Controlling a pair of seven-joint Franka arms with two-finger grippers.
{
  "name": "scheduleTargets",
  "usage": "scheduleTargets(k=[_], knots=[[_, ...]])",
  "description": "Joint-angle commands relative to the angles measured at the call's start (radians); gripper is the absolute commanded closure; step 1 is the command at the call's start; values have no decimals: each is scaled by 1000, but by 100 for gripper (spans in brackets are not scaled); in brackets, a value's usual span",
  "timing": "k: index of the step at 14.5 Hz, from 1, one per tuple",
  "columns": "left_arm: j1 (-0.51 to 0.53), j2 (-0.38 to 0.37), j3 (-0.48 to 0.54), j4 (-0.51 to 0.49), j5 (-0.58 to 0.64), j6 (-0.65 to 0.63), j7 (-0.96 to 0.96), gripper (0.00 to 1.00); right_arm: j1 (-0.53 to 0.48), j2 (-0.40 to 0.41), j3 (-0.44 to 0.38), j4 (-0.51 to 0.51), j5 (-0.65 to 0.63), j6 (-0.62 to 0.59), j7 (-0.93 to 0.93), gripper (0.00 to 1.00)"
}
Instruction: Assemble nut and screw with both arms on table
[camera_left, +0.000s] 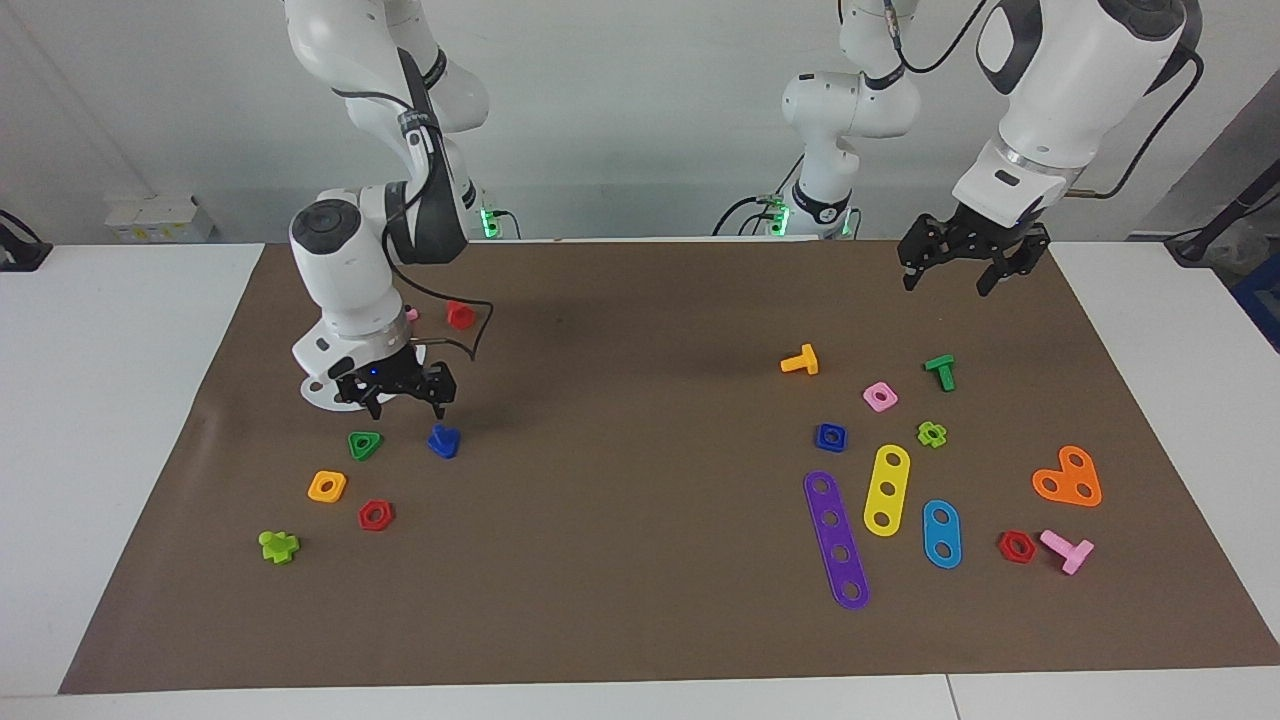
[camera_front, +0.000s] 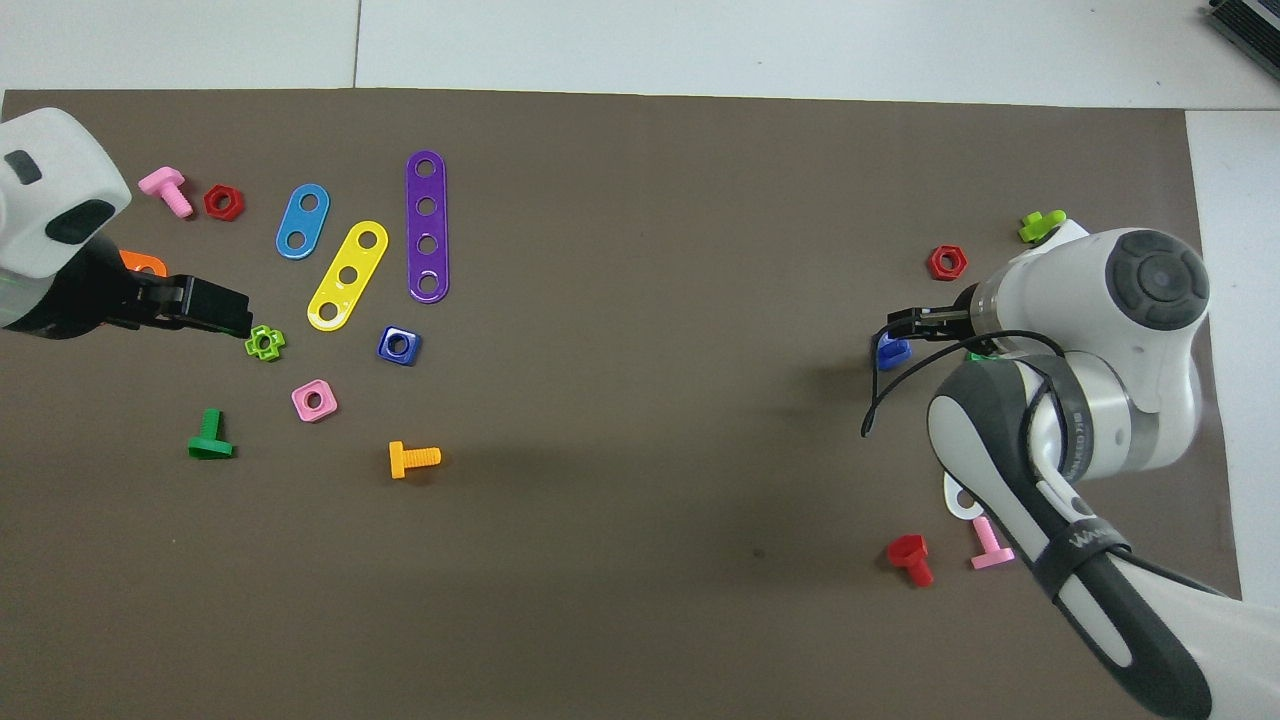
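The blue screw lies on the brown mat at the right arm's end of the table; the overhead view shows it partly under the gripper. My right gripper is open and empty, low over the mat just beside the screw, not touching it. The blue nut lies flat at the left arm's end, next to the purple strip; it also shows in the overhead view. My left gripper is open and empty, raised high above the mat, well apart from the nut.
Around the nut lie a pink nut, orange bolt, green bolt, lime nut and yellow, purple and blue strips. Near the screw lie a green triangular nut, orange nut, red nut.
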Motion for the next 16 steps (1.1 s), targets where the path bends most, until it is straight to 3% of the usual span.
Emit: scheduleTargets(k=[1,3,6,8,10,13,14,16], knots=[[-5,-90,1,-189,-36,152,2,0,-5,47,13,6,27,56,-6,9],[-36,-90,0,-250,-34,216,-4,0,-5,58,13,0,27,72,-8,13],[-80,15,0,-254,-34,304,-12,0,2,56,13,-15,27,73,-6,22],[-96,84,0,-277,-33,437,-6,0,9,56,13,-17,27,73,-5,26],[-100,97,0,-362,-30,603,40,0,15,55,13,-21,27,72,-6,29],[-94,193,0,-393,-30,737,172,0,27,48,13,-35,27,72,-8,35],[-99,230,0,-393,-31,784,202,0,27,45,13,-43,27,72,-8,38],[-100,291,-2,-393,-30,832,248,1,27,44,13,-46,27,67,-18,54]])
